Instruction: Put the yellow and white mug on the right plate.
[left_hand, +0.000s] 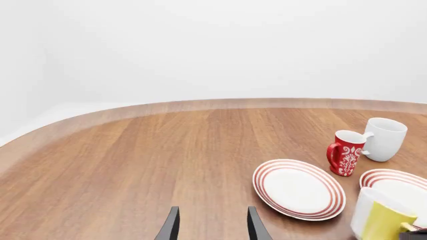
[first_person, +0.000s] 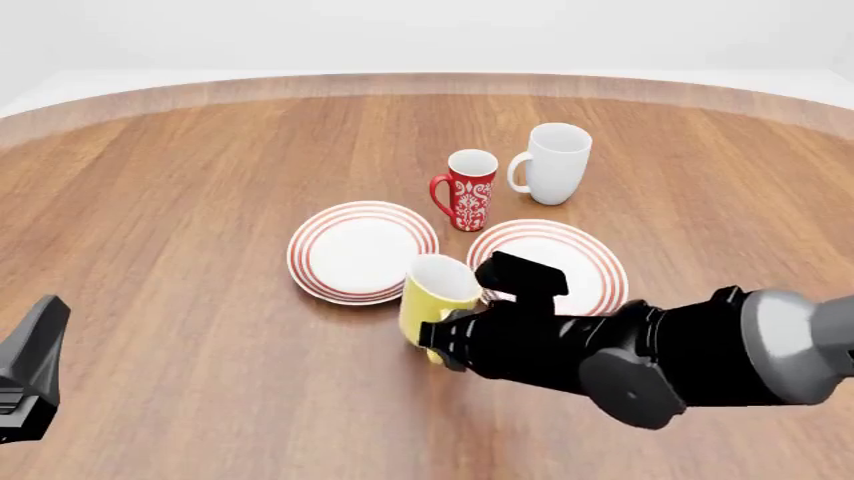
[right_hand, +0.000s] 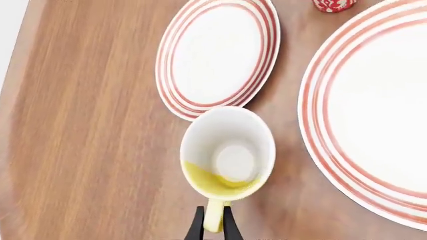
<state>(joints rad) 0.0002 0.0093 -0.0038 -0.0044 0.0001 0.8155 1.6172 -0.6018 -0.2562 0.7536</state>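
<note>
Right gripper (right_hand: 213, 225) close in, jaws pinching the handle of the yellow and white mug (first_person: 437, 292), upright on the wooden table (first_person: 187, 200) between both plates, beside the right plate (first_person: 594, 262). Left gripper (left_hand: 212, 225) apart, jaws spread, holding nothing.

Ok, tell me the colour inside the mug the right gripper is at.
White inside the yellow mug, clearest in the right wrist view.

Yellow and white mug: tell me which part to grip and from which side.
Grip the yellow and white mug by its handle, coming from the near side. It stands upright between the two plates, handle pointing toward the arms. The right pincer already straddles that handle; the mug's body looks too wide for it.
</note>
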